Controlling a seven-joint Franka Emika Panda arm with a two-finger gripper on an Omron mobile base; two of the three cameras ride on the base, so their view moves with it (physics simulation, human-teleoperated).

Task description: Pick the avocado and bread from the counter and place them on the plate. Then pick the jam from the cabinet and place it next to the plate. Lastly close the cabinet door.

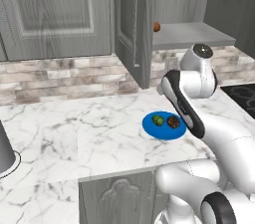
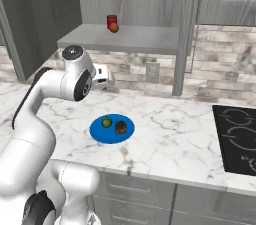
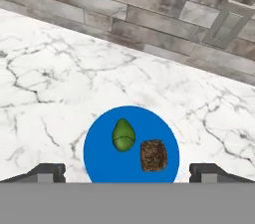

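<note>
White marble counter (image 3: 45, 83), blue plate (image 3: 99, 163), avocado (image 3: 123, 135) narrow end toward backsplash (image 3: 149, 16).

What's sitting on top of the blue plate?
On the plate lie a green avocado and a dark brown piece of bread, side by side and apart. The plate's near edge is cut off in the hand view.

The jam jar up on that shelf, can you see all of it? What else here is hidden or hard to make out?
- jam: right base view, lower front covered by the orange-brown ball; label too small to read.
- plate: hand view, near edge cut off.
- gripper: hand view, just the fingertips rise at the bottom, standing wide apart.
- cabinet door: left base view, top cut by the edge.
</note>
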